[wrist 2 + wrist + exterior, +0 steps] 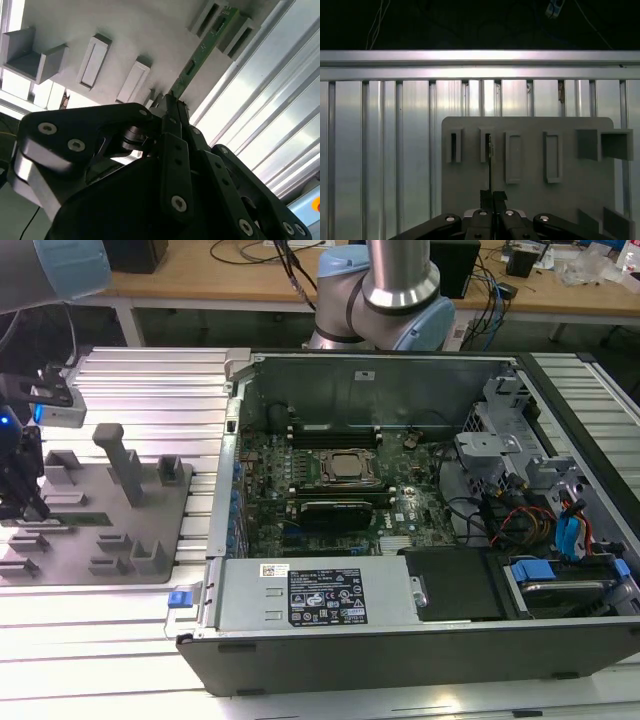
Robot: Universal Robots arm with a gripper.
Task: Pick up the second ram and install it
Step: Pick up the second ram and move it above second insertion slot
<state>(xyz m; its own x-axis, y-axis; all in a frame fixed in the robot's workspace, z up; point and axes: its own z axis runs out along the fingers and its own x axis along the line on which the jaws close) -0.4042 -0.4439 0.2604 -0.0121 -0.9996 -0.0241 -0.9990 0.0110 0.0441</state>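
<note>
Exterior view: the arm [400, 290] rises behind the open case [300, 625]. Its gripper [30, 502] hangs at the exterior view's left edge, pointing down onto the grey plate [150, 570], which lies on the ribbed surface [140, 390]. From here we see the ram [85, 519] as a short green strip, above the plate's blocks [125, 465] and just beside the gripper. We cannot judge the fingers from this view.

Both wrist views supply the grip detail that the exterior view lacks.

Second wrist view: the ram [200, 55] runs as a green strip from the gripper [171, 99] out above the plate [125, 30] to two slotted blocks [235, 30]. Its far end is in the air above them. The fingers [172, 120] are pressed onto its middle, pinching it.

First wrist view: we look along the gripper [493, 195] onto the plate [465, 180] and the surface [395, 150] beyond it. The ram [490, 165] appears edge-on, as a thin dark line from above one of the blocks [485, 145] straight back to the fingers [501, 196], which press on it from both sides.

Position noted: the ram is held above the plate, well apart from the case, with both ends free of the blocks and its middle in the grip.
</note>
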